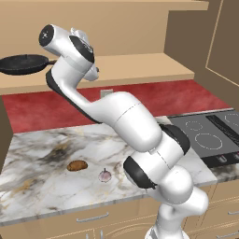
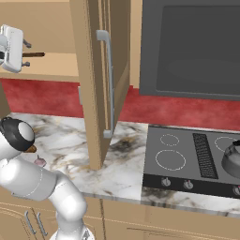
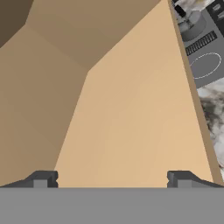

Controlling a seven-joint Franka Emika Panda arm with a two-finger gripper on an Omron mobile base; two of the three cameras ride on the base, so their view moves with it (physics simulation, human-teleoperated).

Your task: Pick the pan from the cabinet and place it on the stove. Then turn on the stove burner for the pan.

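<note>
The pan point(image 1: 22, 63), round and dark, lies at the left end of the cabinet shelf point(image 1: 140, 67), its handle pointing right toward my hand. In the right base view just the brown pan handle point(image 2: 37, 55) pokes out past the hand. My gripper point(image 1: 92, 52) point(image 2: 26, 54) hovers over the shelf to the right of the pan, open, fingers pointing away from it. In the hand view nothing but bare tan shelf point(image 3: 131, 131) lies between the fingertips point(image 3: 41, 179). The stove point(image 1: 205, 133) point(image 2: 178, 154) sits lower right, with a white-ringed stove burner point(image 2: 170, 159) point(image 3: 205, 64) at its front left.
The open cabinet door point(image 2: 101, 79) with its bar handle hangs between shelf and stove. A kettle point(image 2: 232, 159) stands on the stove's right side; knobs point(image 2: 165, 182) line the front edge. A brown potato point(image 1: 77, 165) and a garlic bulb point(image 1: 105, 175) lie on the marble counter point(image 1: 42, 154).
</note>
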